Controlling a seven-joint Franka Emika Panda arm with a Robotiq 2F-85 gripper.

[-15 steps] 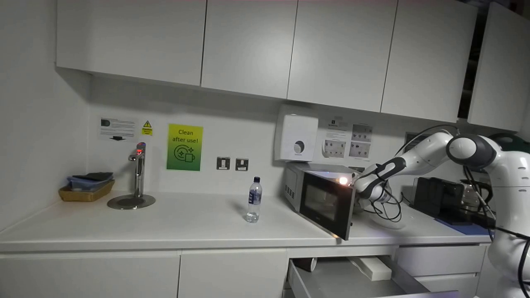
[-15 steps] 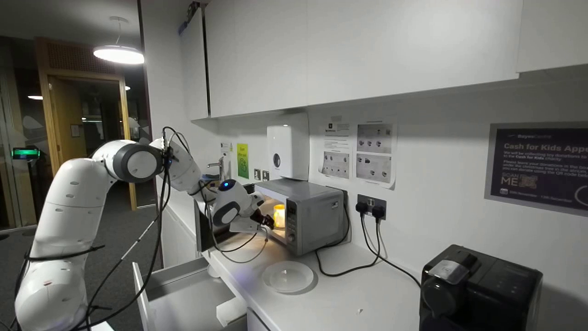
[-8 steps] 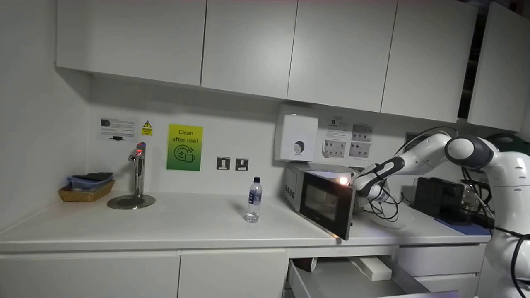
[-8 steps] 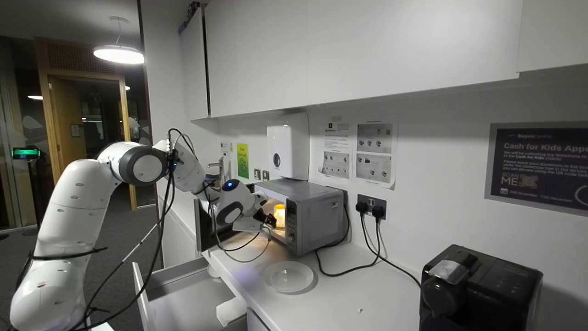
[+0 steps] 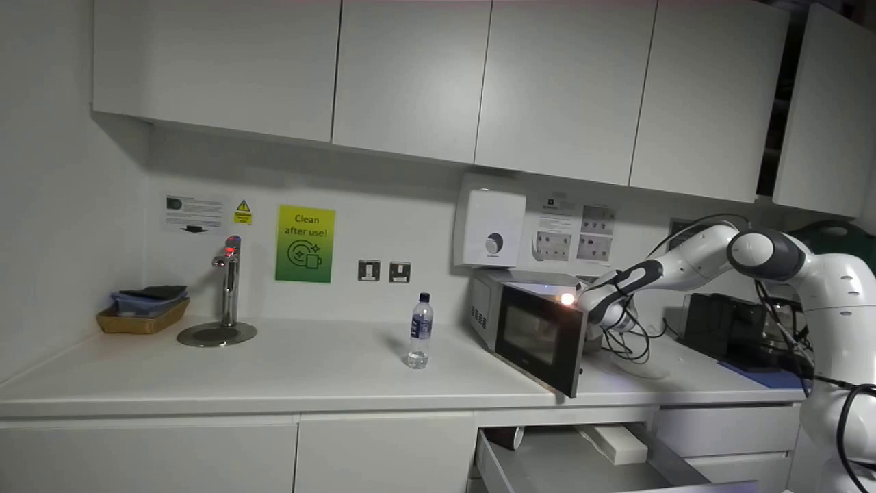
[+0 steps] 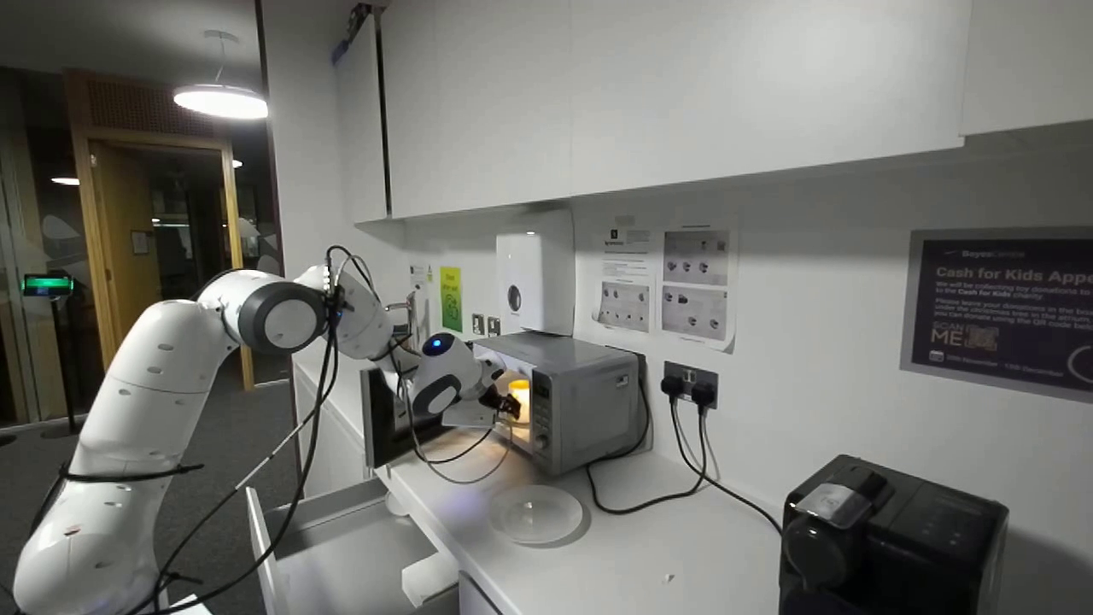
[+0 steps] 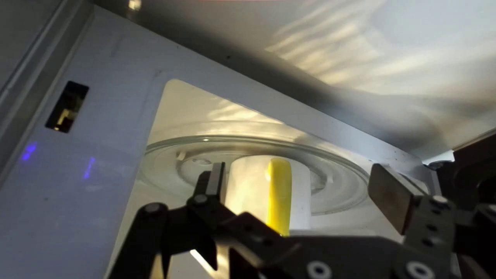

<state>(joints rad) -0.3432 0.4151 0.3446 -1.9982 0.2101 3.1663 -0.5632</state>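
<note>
A white mug with a yellow handle (image 7: 281, 193) stands on the glass turntable (image 7: 345, 170) inside the lit microwave. In an exterior view the mug (image 6: 519, 395) glows yellow in the opening of the grey microwave (image 6: 589, 410). My gripper (image 7: 304, 186) is open at the mouth of the microwave. In the wrist view its left finger is close beside the mug and its right finger is well apart from it, with the handle between them. Whether the left finger touches the mug I cannot tell. In an exterior view the gripper (image 6: 510, 405) is just in front of the mug.
The open microwave door (image 5: 540, 342) sticks out towards the counter edge. A clear round plate (image 6: 536, 514) lies on the counter near the microwave. The drawer (image 5: 582, 469) below is pulled out. A water bottle (image 5: 420, 335) and a black coffee machine (image 6: 888, 538) stand on the counter.
The arm has reached forward, and the gripper has moved farther into the microwave, closer to the mug. The mug, door and drawer have not visibly moved.
</note>
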